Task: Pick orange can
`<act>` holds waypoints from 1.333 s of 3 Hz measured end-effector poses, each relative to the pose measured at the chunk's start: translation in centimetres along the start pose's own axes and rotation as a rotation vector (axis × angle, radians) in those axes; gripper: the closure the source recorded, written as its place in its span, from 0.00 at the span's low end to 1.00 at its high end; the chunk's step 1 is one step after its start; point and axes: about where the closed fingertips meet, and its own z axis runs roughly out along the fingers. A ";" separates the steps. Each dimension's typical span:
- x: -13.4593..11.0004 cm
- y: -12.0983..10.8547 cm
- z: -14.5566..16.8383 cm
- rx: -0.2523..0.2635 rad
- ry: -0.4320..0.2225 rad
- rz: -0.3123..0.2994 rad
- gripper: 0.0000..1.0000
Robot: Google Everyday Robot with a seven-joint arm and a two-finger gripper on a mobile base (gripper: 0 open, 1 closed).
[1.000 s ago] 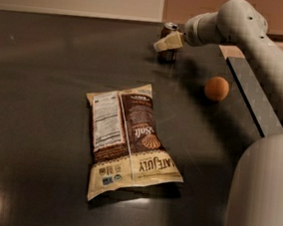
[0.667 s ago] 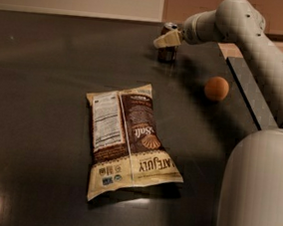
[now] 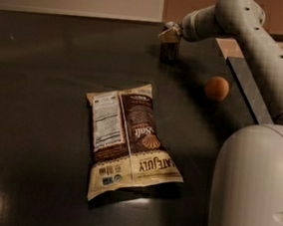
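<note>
I am positioning the gripper at the far side of the dark table, right of centre, at the end of my arm, which is reaching in from the right.

1. Location of the target. The orange can is standing at the far side of the table, right at the gripper. Its dark body is showing just below the gripper's pale tip.
2. Governing relation. The can is standing upright, so its long axis is running vertically and across my approach from the side. The offset to close is sideways, not downward.
3. Gripper state. I cannot tell whether the gripper is clamped on the can or released. I also cannot tell whether it is touching the can's top rim.
4. Nearby items. The round orange fruit is lying nearer and to the right, apart from the can. The snack bag is lying flat, well apart, toward the near edge.

I am judging that neither item is obstructing a vertical lift.
</note>
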 end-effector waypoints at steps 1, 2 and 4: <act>-0.8 0.9 -1.2 -0.030 0.002 -0.015 0.83; -2.3 2.0 -3.7 -0.072 -0.011 -0.045 1.00; -5.1 4.7 -9.4 -0.159 -0.054 -0.116 1.00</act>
